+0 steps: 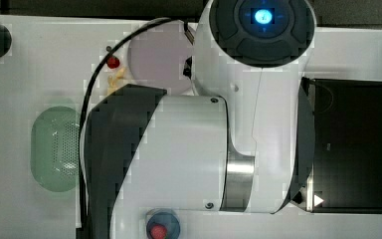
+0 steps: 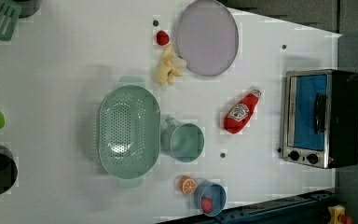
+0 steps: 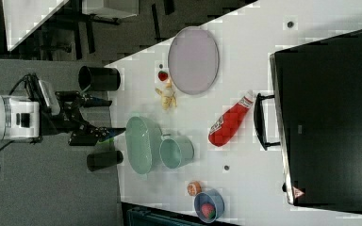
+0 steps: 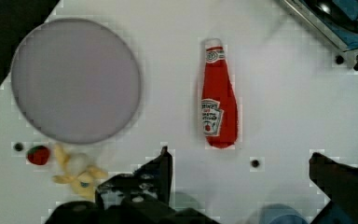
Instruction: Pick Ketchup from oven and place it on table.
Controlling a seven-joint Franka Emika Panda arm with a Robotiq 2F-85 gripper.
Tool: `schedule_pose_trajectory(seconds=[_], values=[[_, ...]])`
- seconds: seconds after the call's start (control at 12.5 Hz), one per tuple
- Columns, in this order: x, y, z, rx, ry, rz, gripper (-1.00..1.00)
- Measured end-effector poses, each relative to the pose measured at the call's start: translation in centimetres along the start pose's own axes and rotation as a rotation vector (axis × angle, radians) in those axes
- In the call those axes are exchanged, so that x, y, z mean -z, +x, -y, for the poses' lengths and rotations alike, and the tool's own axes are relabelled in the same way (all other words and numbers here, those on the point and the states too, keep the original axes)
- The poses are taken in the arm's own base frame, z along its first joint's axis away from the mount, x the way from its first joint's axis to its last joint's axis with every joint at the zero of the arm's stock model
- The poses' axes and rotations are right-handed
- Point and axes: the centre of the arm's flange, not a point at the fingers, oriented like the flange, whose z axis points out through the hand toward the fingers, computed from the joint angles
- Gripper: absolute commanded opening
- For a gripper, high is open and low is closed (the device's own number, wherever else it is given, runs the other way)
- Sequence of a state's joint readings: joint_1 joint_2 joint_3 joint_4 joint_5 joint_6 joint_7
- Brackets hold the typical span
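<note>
The ketchup (image 2: 240, 112) (image 3: 228, 120) (image 4: 218, 107), a slim red bottle with a white label, lies on its side on the white table (image 2: 51, 79) (image 4: 270, 93). Its cap points toward the oven (image 2: 319, 119) (image 3: 330, 117) (image 1: 350, 144), just in front of the shut glass door. My gripper (image 3: 117, 116) (image 4: 240, 163) is open and holds nothing. In the right view it hangs high above the table, well away from the bottle. My arm covers the middle of the top view and hides the bottle there.
A grey-lilac plate (image 2: 207, 37) sits beside a red piece (image 2: 162, 38) and a yellow toy (image 2: 169, 70). A green colander (image 2: 128, 131), a green mug (image 2: 184, 141), an orange slice (image 2: 187, 185) and a blue bowl (image 2: 210, 198) stand nearby. Black cups (image 3: 99, 78) stand at the edge.
</note>
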State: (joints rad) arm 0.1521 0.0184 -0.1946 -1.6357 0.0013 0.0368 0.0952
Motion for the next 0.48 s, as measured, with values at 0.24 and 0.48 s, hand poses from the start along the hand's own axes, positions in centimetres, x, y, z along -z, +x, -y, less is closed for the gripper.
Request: schedule_pose_trajectory(seconds=[0.24, 0.48], values=[[-0.4, -0.4, 1.1, 0.017, -0.012, -0.001, 1.00], [-1.5, -0.5, 1.5, 0.019, -0.019, 0.019, 1.00]])
